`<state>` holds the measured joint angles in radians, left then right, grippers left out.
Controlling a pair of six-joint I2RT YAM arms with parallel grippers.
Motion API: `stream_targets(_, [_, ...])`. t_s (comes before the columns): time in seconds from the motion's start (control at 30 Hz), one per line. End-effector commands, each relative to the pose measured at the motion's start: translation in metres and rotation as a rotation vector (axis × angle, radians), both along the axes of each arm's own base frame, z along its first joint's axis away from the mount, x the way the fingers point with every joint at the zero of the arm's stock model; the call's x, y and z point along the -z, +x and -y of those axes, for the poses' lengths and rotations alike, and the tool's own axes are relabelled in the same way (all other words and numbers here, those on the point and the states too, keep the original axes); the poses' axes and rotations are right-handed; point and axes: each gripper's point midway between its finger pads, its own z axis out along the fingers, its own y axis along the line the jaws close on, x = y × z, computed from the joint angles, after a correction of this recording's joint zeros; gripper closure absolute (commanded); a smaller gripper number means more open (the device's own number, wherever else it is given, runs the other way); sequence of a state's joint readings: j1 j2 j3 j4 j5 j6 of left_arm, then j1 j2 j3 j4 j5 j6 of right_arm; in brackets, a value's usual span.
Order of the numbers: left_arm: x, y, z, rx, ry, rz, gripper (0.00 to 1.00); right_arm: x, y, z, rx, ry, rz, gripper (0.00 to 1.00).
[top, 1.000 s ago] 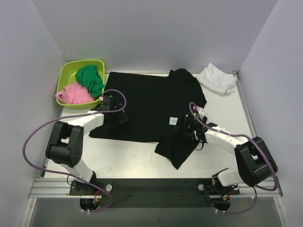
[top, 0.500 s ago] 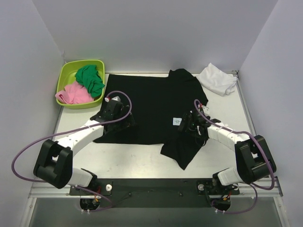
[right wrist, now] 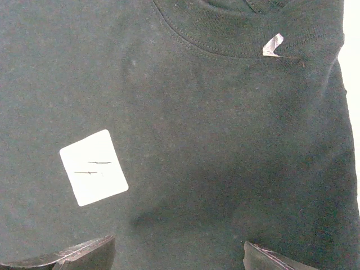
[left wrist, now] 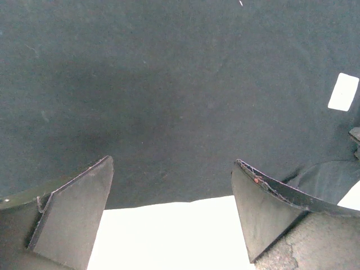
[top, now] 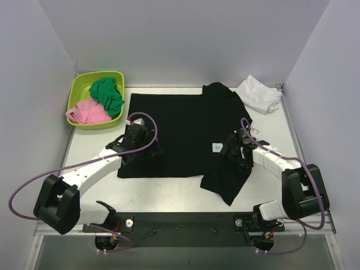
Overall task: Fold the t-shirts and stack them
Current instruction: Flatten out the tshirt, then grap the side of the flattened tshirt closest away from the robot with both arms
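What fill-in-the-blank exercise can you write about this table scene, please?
1. The large t-shirt spread on the table is ____ in colour.
2. The lime-green tub, holding a pink cloth and a green cloth, stands at the far ____ corner.
3. The white t-shirt lies at the far ____ corner.
4. The left end effector and the right end effector both have their jaws ____.

Missing words: black; left; right; open.

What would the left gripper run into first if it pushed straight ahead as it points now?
The black t-shirt: its near hem lies just ahead of the open left gripper, with bare table short of it. Its height above the cloth is unclear.
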<state>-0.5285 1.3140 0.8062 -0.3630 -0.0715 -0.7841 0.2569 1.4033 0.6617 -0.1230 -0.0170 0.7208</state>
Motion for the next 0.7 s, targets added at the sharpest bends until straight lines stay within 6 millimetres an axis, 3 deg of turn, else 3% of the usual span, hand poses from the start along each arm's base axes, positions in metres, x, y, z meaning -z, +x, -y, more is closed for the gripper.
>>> stream_targets(0.0, [-0.03,0.003,-0.004,0.002,0.012,0.059,0.02,0.008,-0.04,0.02,0.0,-0.081,-0.145,0.0])
stream_targets(0.1, [-0.039,0.0,-0.014,0.002,0.055,0.055,0.03,-0.014,-0.029,0.011,-0.063,-0.087,-0.051,0.0])
stream_targets(0.13, [-0.044,0.002,-0.019,-0.016,0.073,0.066,0.02,-0.031,-0.023,0.008,-0.076,-0.085,0.015,0.0])
stream_targets(0.33, [-0.036,-0.015,-0.044,-0.062,0.111,0.011,0.03,-0.092,-0.03,-0.013,-0.177,-0.117,0.257,0.0])
stream_targets(0.43, [-0.019,-0.026,-0.059,-0.103,0.089,-0.036,0.03,-0.108,-0.044,-0.016,-0.191,-0.104,0.338,0.0])
stream_targets(0.53, [0.002,-0.042,-0.076,-0.177,0.075,-0.103,0.03,-0.11,-0.06,-0.025,-0.248,-0.039,0.373,0.0])
stream_targets(0.67, [0.005,-0.051,-0.101,-0.285,0.082,-0.086,0.03,-0.103,-0.072,-0.027,-0.266,-0.03,0.36,0.0])
